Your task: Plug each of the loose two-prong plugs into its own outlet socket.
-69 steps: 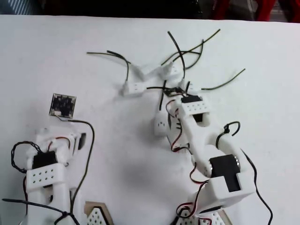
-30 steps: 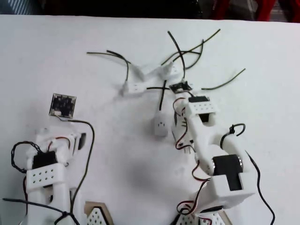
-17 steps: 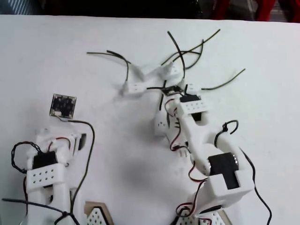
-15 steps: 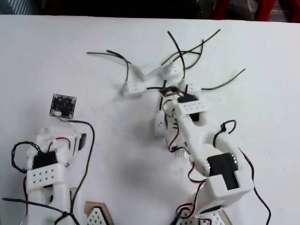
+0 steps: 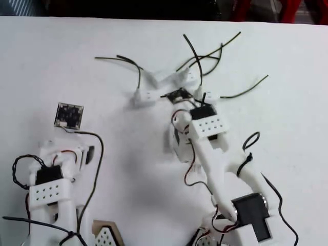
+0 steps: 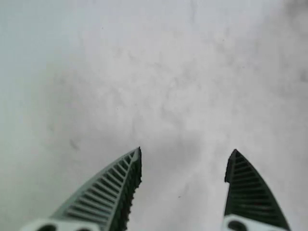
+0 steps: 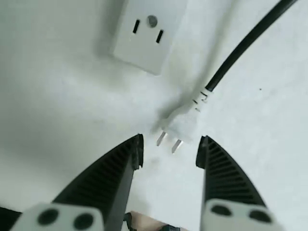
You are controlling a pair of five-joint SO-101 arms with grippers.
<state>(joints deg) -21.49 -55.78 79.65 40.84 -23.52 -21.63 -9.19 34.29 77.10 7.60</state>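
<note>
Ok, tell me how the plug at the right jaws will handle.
The plug looks small and light, so it may skid on the smooth table if nudged. Its black cord looks stiffish, so it probably tugs or twists the plug when lifted.

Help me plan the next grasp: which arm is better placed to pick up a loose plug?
Right. The right gripper, open, hangs over a two-prong plug lying near an outlet socket. The left gripper, open, faces bare table, far from any plug.
</note>
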